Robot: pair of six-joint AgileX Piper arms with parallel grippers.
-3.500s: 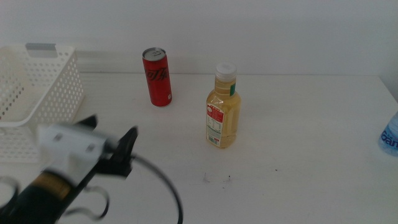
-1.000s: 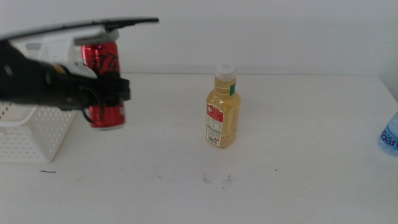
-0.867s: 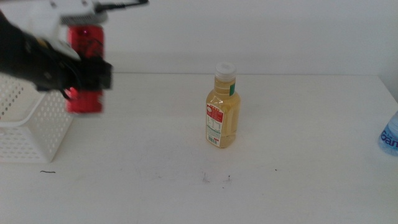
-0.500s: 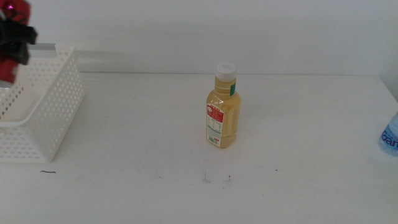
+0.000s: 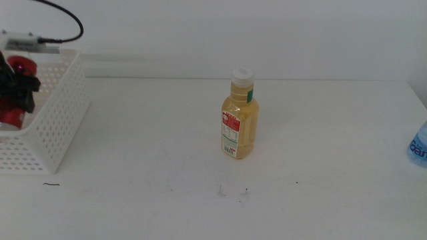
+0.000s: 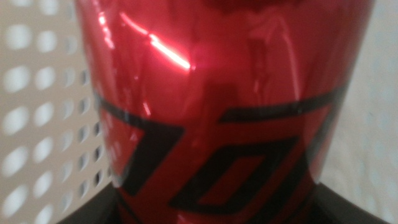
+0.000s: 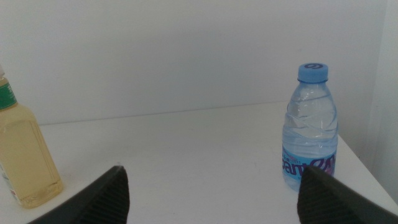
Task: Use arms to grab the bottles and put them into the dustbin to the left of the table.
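My left gripper (image 5: 19, 90) is shut on the red soda can (image 5: 15, 107) and holds it inside the white dustbin (image 5: 57, 127) at the table's left edge. In the left wrist view the can (image 6: 217, 106) fills the picture, with the dustbin's perforated wall (image 6: 43, 118) behind it. The yellow juice bottle (image 5: 239, 115) stands upright mid-table; it also shows in the right wrist view (image 7: 22, 158). The clear water bottle (image 5: 419, 143) stands at the right edge, and in the right wrist view (image 7: 310, 127). My right gripper (image 7: 211, 193) is open and empty, out of the middle view.
The white table (image 5: 320, 187) has a few dark specks (image 5: 232, 192) in front of the juice bottle. A black cable (image 5: 63, 20) loops above the dustbin. A white wall runs behind the table.
My left gripper lifted the red can off the table, carried it left over the dustbin, and has now lowered it inside the dustbin. The two bottles have not moved.
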